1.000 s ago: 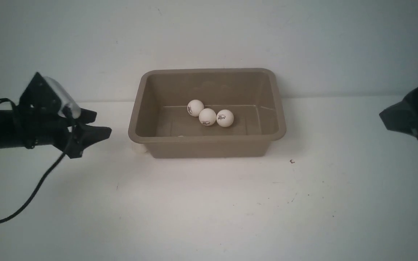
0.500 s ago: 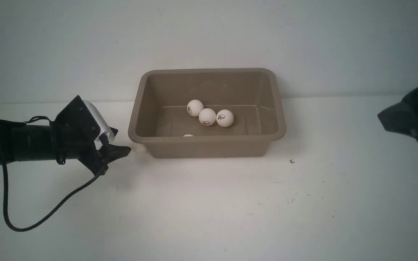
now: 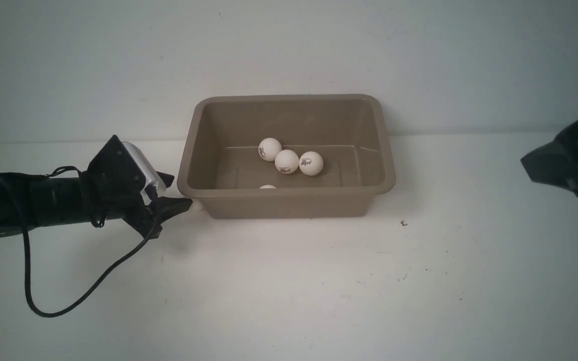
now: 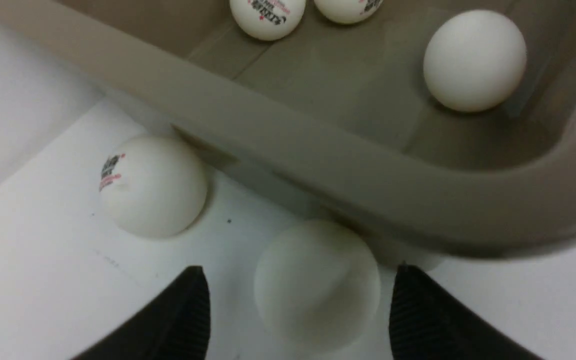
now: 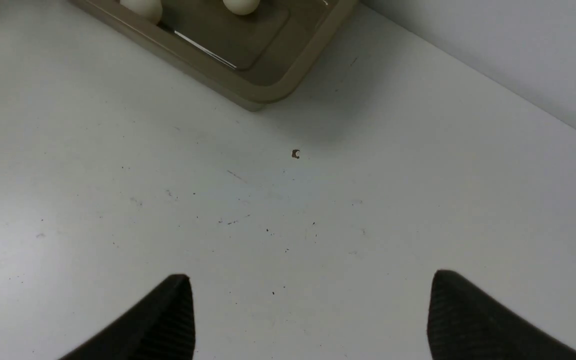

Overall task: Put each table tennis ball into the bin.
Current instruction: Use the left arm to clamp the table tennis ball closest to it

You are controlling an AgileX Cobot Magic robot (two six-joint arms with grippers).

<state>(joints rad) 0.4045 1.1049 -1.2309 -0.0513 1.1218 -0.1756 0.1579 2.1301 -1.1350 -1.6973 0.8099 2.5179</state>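
1. The bin (image 3: 289, 206) stands upright on the white tabletop (image 3: 289, 291), close to the back wall, with a long side facing the front camera
2. Three table tennis balls lie in a touching row on the bin floor, toward the back: rear ball (image 3: 270, 149), middle ball (image 3: 287, 162), right-hand ball (image 3: 311, 163). The middle and right-hand balls show dark print
3. A fourth ball (image 3: 267, 187) lies inside by the front wall. In the front view only its top peeks over the rim
4. Two more balls are outside the bin, on the tabletop at its front-left corner. The printed ball (image 4: 153, 186) sits close against the bin's left wall, under the flared rim. The plain ball (image 4: 318, 282) is just beside the corner, and its edges look soft in the left wrist view
5. The left gripper (image 4: 298, 272) is low over the tabletop at that corner with its jaws spread and the plain ball between the fingertips. A gap shows on one side; contact on the other side cannot be told. The ball is not pinched
6. The right gripper (image 5: 310, 280) is spread wide with nothing between its fingers. It is over bare tabletop, well to the right of the bin, with a small dark speck (image 5: 295, 154) between it and the bin
7. A black cable (image 3: 68, 301) loops down from the left arm
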